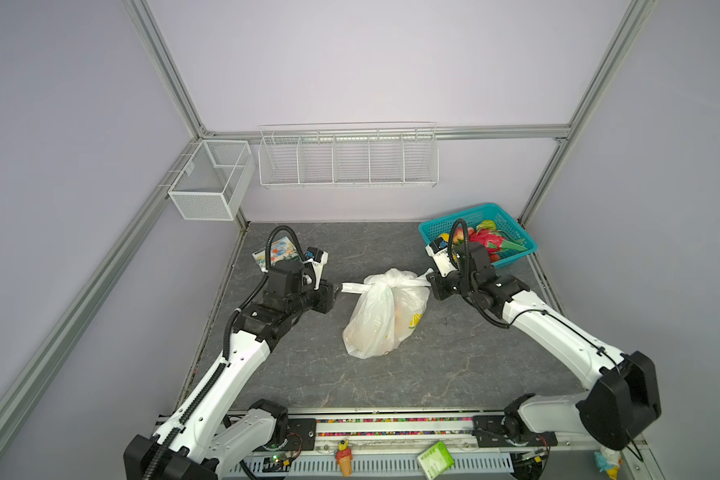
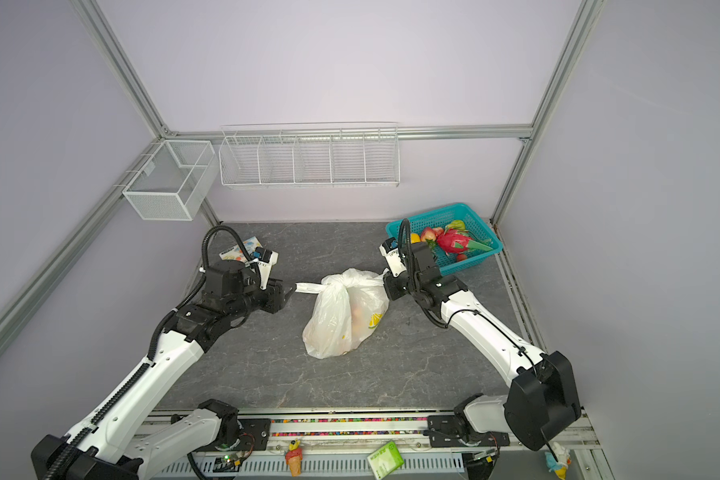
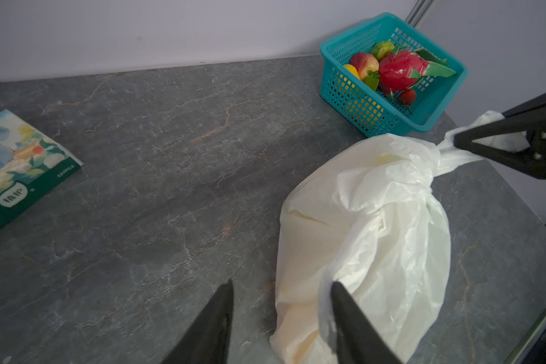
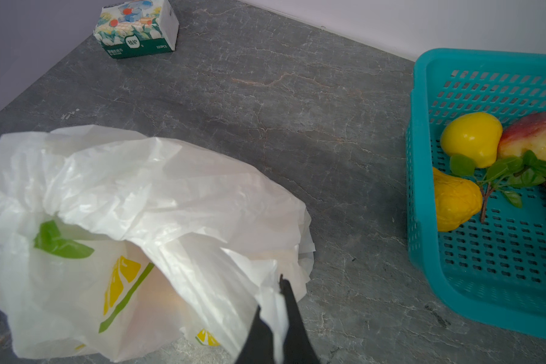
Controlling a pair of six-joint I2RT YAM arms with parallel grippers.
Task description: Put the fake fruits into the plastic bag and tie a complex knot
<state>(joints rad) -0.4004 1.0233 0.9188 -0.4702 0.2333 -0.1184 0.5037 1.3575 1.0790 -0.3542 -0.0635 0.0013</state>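
Cone (image 1: 344, 457) and green pack (image 1: 435, 459) sit nearest, pack print unreadable. Bag (image 1: 375, 320) lies on table (image 1: 433, 374), fruits (image 1: 400, 322) showing through; knot (image 1: 381, 283) at far end. Left gripper (image 3: 281, 282) jaws apart, tail just beside one finger, nothing held. Right gripper (image 3: 456, 138) clenched on bag's other tail. Judgement: film thin, soft, slippery, load light; grab tails near knot, not body. Box (image 3: 19, 176) reads "植护", "320PCS". Basket (image 1: 458, 214) farthest, more fruits inside.

Robot lab test cell: aluminium frame (image 1: 174, 79), plain lilac panels (image 1: 371, 62), wall-hung wire racks (image 1: 348, 164), two arms (image 1: 242, 361) mounted at grey table's (image 1: 308, 374) front edge.
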